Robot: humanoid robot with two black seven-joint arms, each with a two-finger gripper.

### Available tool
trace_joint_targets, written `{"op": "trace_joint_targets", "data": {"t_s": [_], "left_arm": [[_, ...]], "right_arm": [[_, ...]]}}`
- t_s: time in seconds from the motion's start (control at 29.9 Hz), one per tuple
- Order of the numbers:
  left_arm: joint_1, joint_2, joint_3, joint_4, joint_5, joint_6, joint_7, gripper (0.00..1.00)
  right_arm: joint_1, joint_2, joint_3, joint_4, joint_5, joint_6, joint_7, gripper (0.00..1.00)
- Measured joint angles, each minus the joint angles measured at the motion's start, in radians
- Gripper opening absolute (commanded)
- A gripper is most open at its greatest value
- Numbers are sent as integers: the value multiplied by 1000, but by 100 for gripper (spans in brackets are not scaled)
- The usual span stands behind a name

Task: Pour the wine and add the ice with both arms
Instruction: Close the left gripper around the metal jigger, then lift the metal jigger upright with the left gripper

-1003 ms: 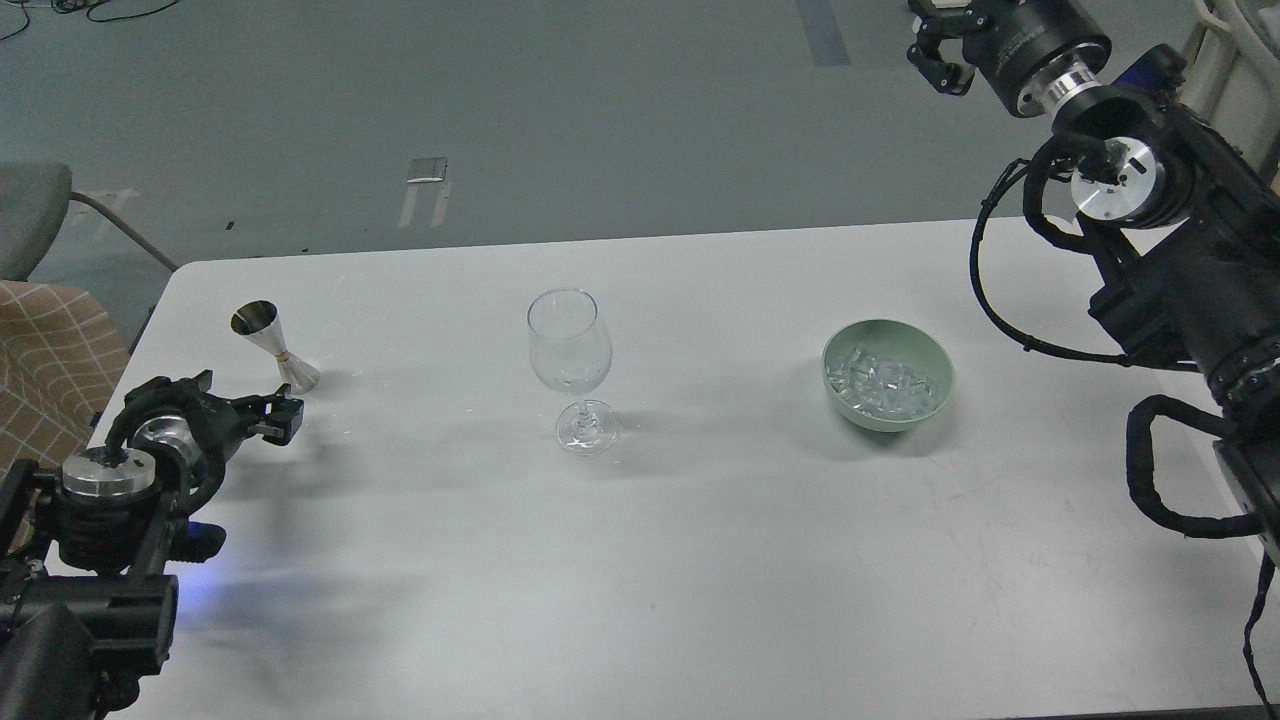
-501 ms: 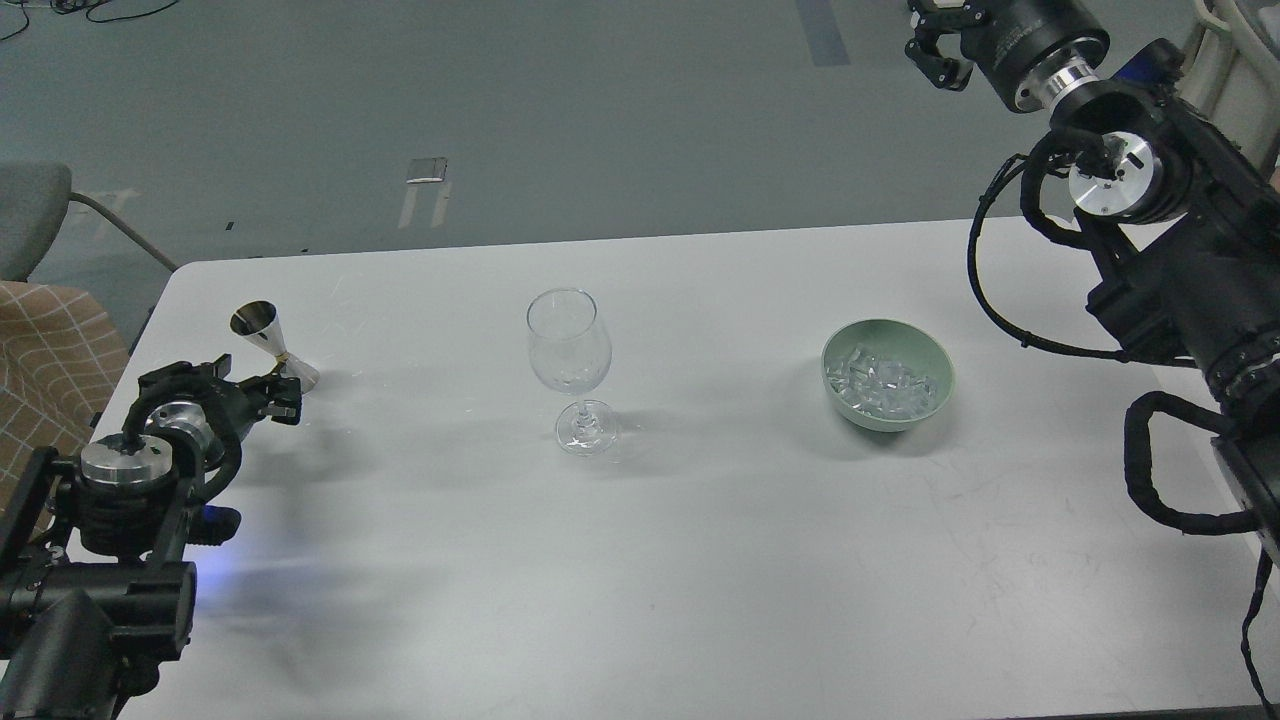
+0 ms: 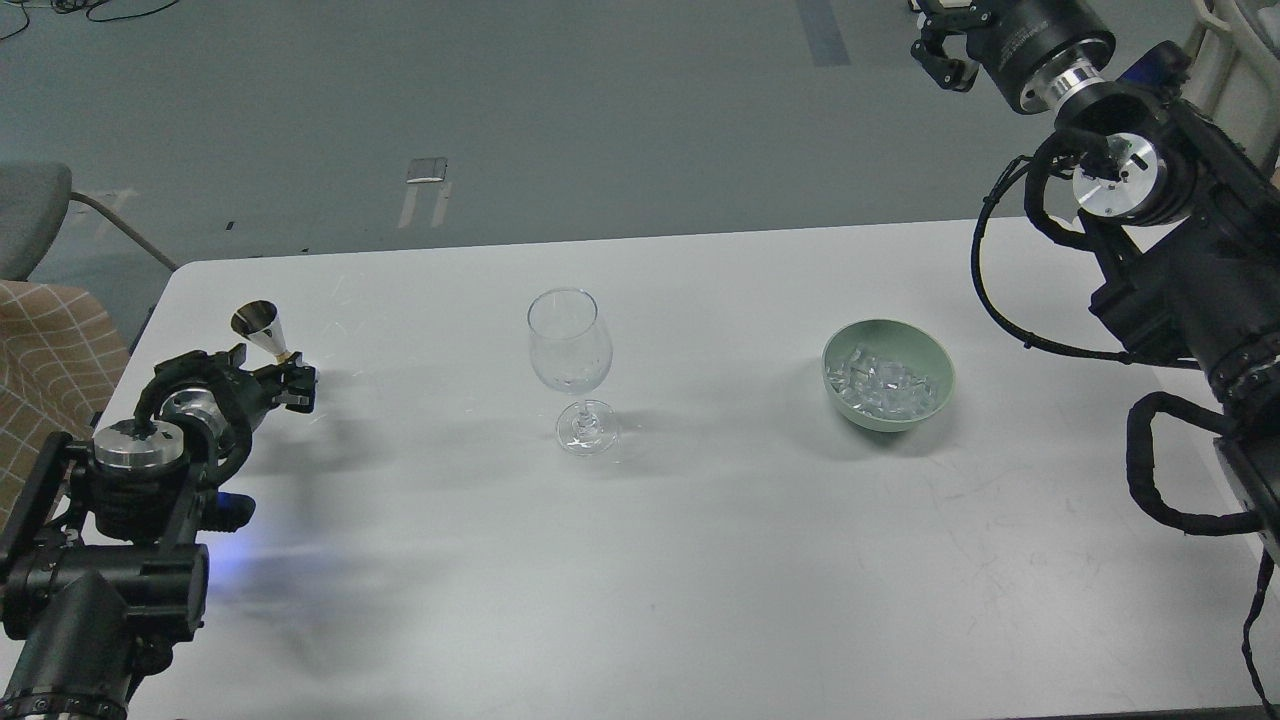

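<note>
A small steel jigger (image 3: pixel 256 324) stands at the table's left; any wine in it does not show. My left gripper (image 3: pixel 292 386) is right at the jigger's lower half and hides its base; I cannot tell whether its fingers are closed on it. A clear stemmed glass (image 3: pixel 569 352) stands upright mid-table and looks empty. Ice (image 3: pixel 880 382) lies as several clear cubes in a pale green bowl (image 3: pixel 935 400) to the right. My right gripper (image 3: pixel 940 52) is high at the top edge, far behind the table, holding nothing that I can see.
The white table (image 3: pixel 640 560) has its far edge behind the glass and its left edge beside my left arm. A chair with a checked cushion (image 3: pixel 40 350) stands off the table's left. My right arm's cables (image 3: pixel 985 290) hang over the table's right end.
My left gripper has moved forward and right, from short of the jigger up to its lower half. My right arm has shifted only slightly.
</note>
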Motion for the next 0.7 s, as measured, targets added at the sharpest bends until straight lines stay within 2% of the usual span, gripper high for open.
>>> {"op": "trace_joint_targets", "data": {"t_s": [0.3, 0.57, 0.7], "left_arm": [[-73, 0, 0, 161, 1, -110, 0, 58], [-108, -2, -1, 200, -5, -122, -2, 57], [-134, -21, -2, 224, -7, -123, -5, 53]], "right_arm": [[-6, 4, -4, 1, 0, 2, 0, 100], [-9, 2, -11, -3, -9, 0, -7, 100], [-22, 3, -53, -3, -13, -1, -7, 100]]}}
